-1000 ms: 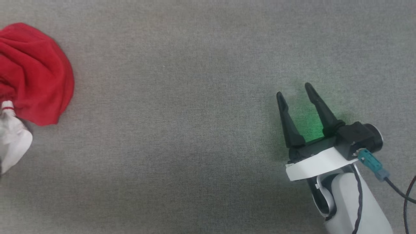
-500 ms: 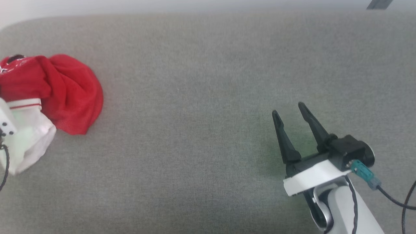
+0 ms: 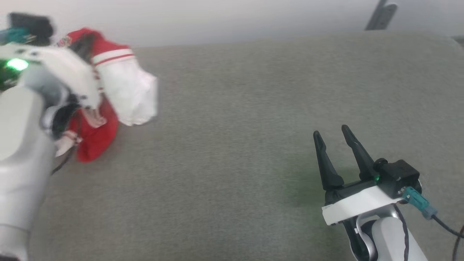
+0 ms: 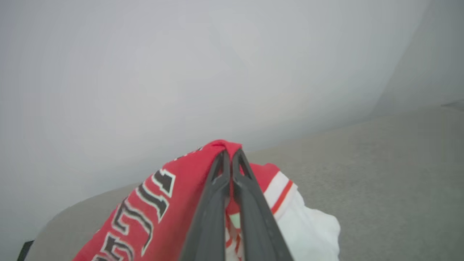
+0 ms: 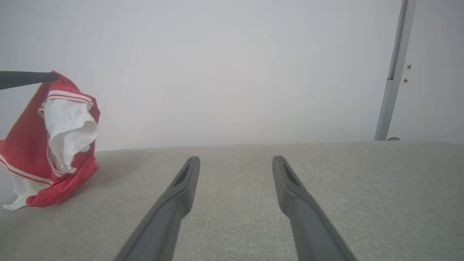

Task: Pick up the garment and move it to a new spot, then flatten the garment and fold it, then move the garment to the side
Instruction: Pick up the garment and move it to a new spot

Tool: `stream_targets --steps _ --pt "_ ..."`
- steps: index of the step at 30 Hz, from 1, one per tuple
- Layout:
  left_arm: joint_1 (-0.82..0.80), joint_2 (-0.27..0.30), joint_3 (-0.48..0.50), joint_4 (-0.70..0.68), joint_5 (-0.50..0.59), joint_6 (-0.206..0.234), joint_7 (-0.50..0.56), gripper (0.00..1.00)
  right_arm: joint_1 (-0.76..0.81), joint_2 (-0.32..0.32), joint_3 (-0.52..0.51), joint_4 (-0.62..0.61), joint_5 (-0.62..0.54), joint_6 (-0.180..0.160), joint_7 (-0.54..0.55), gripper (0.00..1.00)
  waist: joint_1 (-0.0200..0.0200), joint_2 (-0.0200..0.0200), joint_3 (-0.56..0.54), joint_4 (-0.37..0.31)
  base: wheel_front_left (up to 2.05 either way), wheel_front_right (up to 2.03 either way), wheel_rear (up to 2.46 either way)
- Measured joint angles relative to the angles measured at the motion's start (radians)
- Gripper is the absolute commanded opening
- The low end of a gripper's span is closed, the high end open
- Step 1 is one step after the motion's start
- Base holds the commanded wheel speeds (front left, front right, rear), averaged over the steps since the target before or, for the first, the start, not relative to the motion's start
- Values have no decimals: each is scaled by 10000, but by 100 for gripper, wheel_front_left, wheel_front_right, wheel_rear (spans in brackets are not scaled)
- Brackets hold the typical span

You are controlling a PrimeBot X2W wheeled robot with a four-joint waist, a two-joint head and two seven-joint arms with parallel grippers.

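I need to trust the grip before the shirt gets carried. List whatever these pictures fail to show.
Head view: the shirt is smeared by motion, and the left arm's white wrist covers some of the cloth below the grip.
Left wrist view: the shirt's black lettering runs off the bottom edge, and the shut left gripper covers the cloth's middle.
Right wrist view: the left edge cuts off the shirt's far side.
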State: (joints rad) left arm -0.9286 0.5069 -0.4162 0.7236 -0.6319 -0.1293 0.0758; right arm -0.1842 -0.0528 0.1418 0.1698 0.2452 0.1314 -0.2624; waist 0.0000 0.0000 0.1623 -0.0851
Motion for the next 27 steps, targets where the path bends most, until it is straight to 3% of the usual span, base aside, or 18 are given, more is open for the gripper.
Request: stream_targets --steps 7,14,22,27 --pt "-724 -1053 -2142 -1446 -759 2 1354 0 -187 2 -148 -144 656 -4 0 100 0 0 345 -1233 0 0 0" --pt "-973 -1843 -3701 -1896 -1737 2 2374 0 -286 0 -98 -209 1411 -4 0 100 0 0 849 -2611 0 0 0" --pt "-1848 -2512 -5223 -949 -1862 2 2602 0 -445 -2 92 -201 2357 -4 0 100 0 0 1475 -4273 0 0 0" --pt "-2698 -3413 -5971 295 -1753 0 1733 0 -352 -12 -318 -366 2744 -4 0 100 0 1 2054 -4791 0 0 0"
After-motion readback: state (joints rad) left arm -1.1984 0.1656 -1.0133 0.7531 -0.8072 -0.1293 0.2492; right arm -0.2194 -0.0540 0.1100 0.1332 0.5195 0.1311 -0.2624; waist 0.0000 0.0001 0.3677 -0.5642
